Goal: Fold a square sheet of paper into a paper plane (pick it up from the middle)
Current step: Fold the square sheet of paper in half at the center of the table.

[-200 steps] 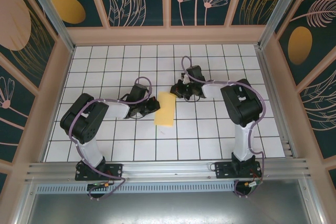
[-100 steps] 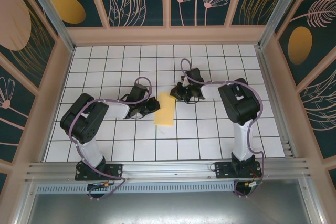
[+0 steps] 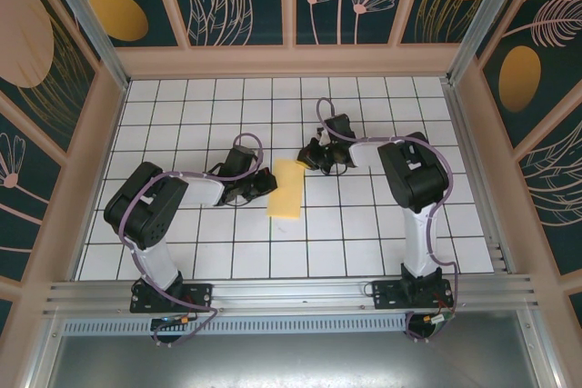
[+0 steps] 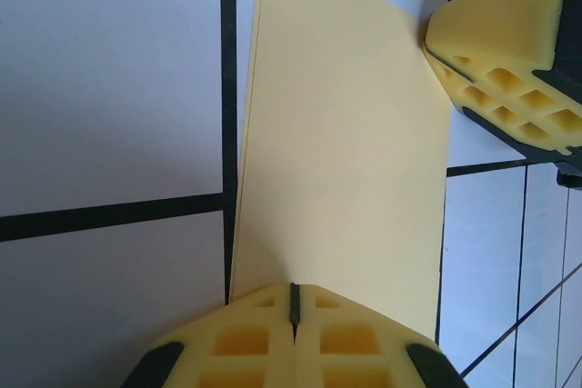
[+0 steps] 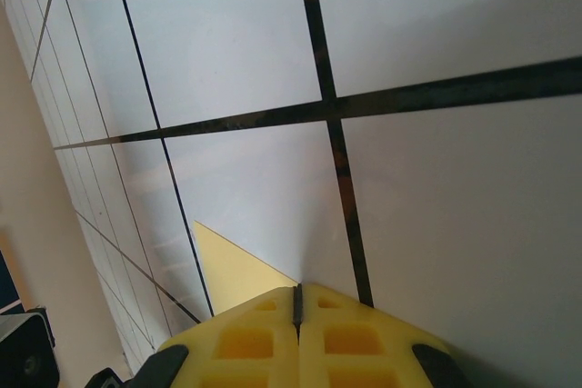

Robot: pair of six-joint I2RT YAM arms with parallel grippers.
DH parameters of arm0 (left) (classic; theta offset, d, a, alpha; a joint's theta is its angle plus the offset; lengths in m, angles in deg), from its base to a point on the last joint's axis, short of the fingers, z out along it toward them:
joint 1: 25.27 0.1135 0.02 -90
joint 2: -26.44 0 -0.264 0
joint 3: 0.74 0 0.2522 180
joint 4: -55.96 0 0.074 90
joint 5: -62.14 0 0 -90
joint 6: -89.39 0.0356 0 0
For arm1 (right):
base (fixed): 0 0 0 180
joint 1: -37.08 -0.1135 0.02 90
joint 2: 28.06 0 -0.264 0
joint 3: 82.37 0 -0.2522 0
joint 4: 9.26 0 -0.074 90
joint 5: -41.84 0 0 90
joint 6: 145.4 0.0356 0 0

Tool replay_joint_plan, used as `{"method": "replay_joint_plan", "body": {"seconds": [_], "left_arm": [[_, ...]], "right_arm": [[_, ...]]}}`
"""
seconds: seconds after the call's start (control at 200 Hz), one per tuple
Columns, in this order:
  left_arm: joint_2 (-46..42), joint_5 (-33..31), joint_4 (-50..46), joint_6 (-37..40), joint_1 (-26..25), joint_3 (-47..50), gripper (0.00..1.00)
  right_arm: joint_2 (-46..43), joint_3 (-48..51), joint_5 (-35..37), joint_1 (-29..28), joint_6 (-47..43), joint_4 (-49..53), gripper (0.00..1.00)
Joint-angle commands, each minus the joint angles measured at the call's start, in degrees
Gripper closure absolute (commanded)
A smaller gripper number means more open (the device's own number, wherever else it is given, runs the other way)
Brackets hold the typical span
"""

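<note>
Left wrist view gives us the left gripper [image 4: 293,302] with its yellow pads pressed together, tips at one edge of the sheet of paper [image 4: 346,161]. We cannot tell whether any paper is pinched between them. Along the sheet's left side this close view shows a doubled edge, two layers lying together, which the top view is too far off to show. In the right wrist view, the right gripper [image 5: 297,302] is also closed, with just one yellow corner of the sheet peeking out beside its tips. From above we see the whole shape. It is a narrow rectangle lying flat on the white tiled table [image 3: 182,115] between the two grippers, its long axis running near to far, the far end leaning slightly right.
</note>
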Motion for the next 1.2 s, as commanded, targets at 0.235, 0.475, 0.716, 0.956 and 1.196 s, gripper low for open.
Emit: {"method": "replay_joint_plan", "body": {"seconds": [0.235, 0.475, 0.716, 0.956, 1.196], "left_arm": [[2.51, -2.79, -10.83, 1.32, -0.38, 2.8, 1.0], [2.72, -2.85, -10.78, 1.5, -0.35, 2.72, 1.0], [2.69, -3.16, -10.72, 1.41, -0.33, 2.88, 1.0], [2.88, -2.89, -10.25, 1.19, -0.4, 2.95, 1.0], [2.39, -2.98, -10.25, 1.21, -0.35, 3.41, 1.0]], "right_arm": [[-12.2, 6.14, 0.3, -2.5, 0.23, 0.88, 1.0], [-16.99, 18.78, 2.01, -8.15, 6.04, -7.17, 1.0], [-16.83, 24.34, 3.33, -10.08, 6.21, -8.08, 1.0], [-16.79, 22.93, 3.94, -10.28, 2.6, -2.78, 1.0], [-22.97, 25.36, 2.54, -10.48, 2.4, -7.19, 1.0]]}}
